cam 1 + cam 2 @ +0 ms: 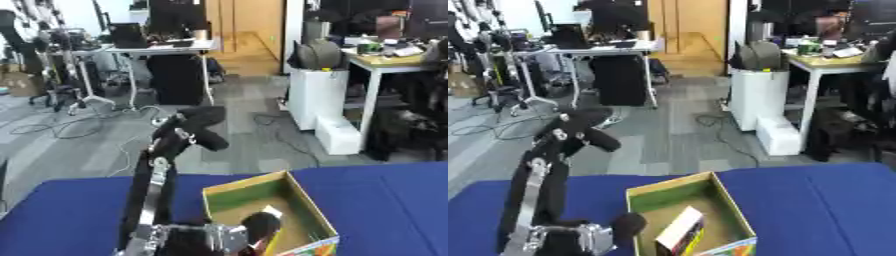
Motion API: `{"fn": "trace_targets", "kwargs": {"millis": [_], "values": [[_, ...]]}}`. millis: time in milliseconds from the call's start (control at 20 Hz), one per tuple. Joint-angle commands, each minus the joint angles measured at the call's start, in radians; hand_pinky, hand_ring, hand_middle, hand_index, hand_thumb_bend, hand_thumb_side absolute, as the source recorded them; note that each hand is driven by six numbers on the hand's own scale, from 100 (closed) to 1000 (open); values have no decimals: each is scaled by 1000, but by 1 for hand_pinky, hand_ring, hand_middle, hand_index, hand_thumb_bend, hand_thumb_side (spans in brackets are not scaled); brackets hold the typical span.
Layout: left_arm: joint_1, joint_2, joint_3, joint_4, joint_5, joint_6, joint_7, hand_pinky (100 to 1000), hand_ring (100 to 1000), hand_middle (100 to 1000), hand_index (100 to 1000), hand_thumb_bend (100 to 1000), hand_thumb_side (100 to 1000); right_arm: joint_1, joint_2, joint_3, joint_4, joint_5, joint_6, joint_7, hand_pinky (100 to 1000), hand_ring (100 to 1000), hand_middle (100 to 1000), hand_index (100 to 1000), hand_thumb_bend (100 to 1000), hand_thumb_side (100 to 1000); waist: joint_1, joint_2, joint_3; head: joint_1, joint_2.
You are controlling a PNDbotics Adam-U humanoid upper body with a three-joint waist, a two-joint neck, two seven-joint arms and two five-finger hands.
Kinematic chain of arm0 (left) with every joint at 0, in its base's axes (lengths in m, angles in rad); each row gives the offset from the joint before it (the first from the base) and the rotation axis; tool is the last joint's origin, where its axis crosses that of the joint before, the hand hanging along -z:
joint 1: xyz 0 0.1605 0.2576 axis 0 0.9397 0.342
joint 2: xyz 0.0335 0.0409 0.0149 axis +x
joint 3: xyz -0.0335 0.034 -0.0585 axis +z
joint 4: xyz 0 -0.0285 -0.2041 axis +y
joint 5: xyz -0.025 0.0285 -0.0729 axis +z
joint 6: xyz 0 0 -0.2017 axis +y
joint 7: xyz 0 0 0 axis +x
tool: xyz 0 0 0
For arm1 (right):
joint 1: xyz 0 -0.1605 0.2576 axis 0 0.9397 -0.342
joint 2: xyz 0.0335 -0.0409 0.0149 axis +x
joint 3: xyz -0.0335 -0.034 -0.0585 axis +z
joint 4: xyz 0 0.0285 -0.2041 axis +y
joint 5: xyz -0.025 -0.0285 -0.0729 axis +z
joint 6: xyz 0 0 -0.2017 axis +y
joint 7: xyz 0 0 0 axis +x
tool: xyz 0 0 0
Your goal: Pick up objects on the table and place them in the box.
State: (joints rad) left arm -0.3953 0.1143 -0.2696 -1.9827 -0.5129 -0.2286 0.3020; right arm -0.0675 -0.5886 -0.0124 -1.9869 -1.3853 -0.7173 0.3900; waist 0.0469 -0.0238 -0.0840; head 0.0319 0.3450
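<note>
While our left arm bends up high over the near left part of the table, our left hand (627, 223) comes down to the left wall of the cardboard box (732, 212). We cannot tell if its fingers are apart or together, because they look only like a dark shape. Just beside the hand, inside the box, a small carton (681, 231) with a white face stands tilted against the left wall. The box rests near the far edge of the blue table (824, 200).
</note>
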Motion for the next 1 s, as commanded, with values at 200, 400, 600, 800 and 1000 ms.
{"fn": "trace_targets", "kwargs": {"millis": [200,400,600,800,1000], "values": [[-5,15,-2,-17,12,2,-9,496,547,725,800,670,551,-15,-8,-12,-13,-49,-70,8,257,369,459,609,100,1000,-7,-8,-1,-34,-22],[-1,19,-5,-17,12,3,-15,493,545,726,799,665,555,-16,-7,-11,-13,-73,-90,18,253,365,455,597,100,1000,-8,-6,-2,-50,-52],[0,20,-7,-17,18,4,-16,488,540,724,807,643,587,-13,-1,-6,-13,-70,-84,34,250,363,452,585,100,1000,-10,-5,-1,-52,-98],[1,20,-11,-17,37,12,-20,487,539,724,810,645,585,-13,4,-4,-13,-71,-83,40,247,360,448,582,100,1000,-12,-4,0,-46,-120],[0,20,-12,-17,47,11,-27,485,539,725,812,650,576,-11,9,-2,-13,-69,-82,47,243,358,445,582,100,1000,-13,-2,3,-36,-119]]}}
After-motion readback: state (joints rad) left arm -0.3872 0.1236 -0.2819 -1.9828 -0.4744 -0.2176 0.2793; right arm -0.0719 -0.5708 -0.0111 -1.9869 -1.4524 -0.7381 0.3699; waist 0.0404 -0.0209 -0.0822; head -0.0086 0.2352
